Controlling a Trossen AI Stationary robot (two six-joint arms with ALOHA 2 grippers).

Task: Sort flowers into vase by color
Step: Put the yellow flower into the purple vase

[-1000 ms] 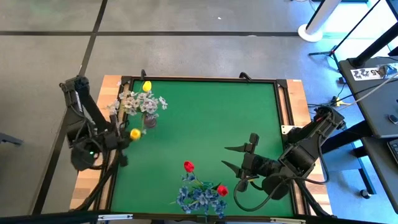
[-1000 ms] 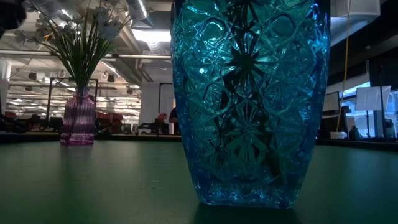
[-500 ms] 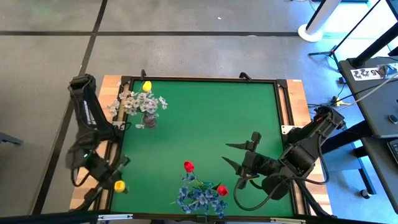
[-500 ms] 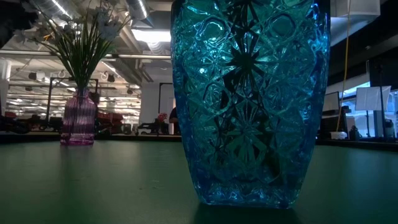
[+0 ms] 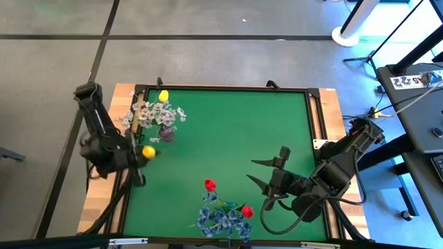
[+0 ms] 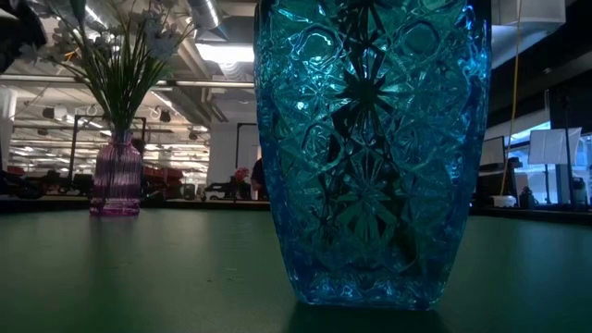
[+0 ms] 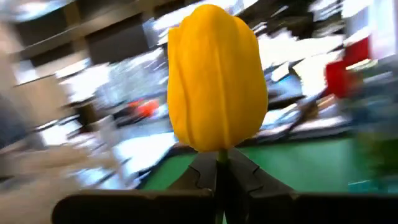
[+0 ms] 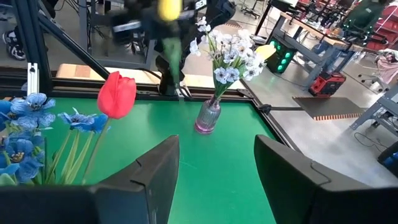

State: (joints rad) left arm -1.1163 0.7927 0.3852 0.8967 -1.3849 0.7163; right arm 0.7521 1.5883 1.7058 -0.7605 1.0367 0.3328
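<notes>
A yellow tulip (image 5: pixel 148 151) is in my left gripper (image 5: pixel 140 153), which is shut on it at the table's left edge, just near-left of the small purple vase (image 5: pixel 166 133). That vase holds white sprays (image 5: pixel 156 114) and another yellow tulip (image 5: pixel 163 96). The blue cut-glass vase (image 6: pixel 370 148) at the near edge holds the blue bunch (image 5: pixel 221 220) and two red tulips (image 5: pixel 210 185) (image 5: pixel 247 211). My right gripper (image 5: pixel 257 173) hangs open to the right of the blue vase, touching nothing. My left gripper (image 7: pixel 221 171) pinches the yellow tulip's thin green stalk (image 7: pixel 222 157) between its two fingers, right under the blossom (image 7: pixel 214 78). The fingers point roughly level toward the table's right. The blossom stands up above the fingers, lifted clear of the table.
The green mat (image 5: pixel 235 131) has a raised dark frame (image 5: pixel 221 88) and wooden strips along both sides. Between the two vases the mat lies bare. Desks, cables and a white stand base (image 5: pixel 349 31) are beyond the right side.
My left arm swung the yellow tulip toward the table's near-left corner, out past the mat's edge. It then brought the tulip back toward the far side, beside the purple vase, close to where it was a second ago. It stayed shut on the tulip.
</notes>
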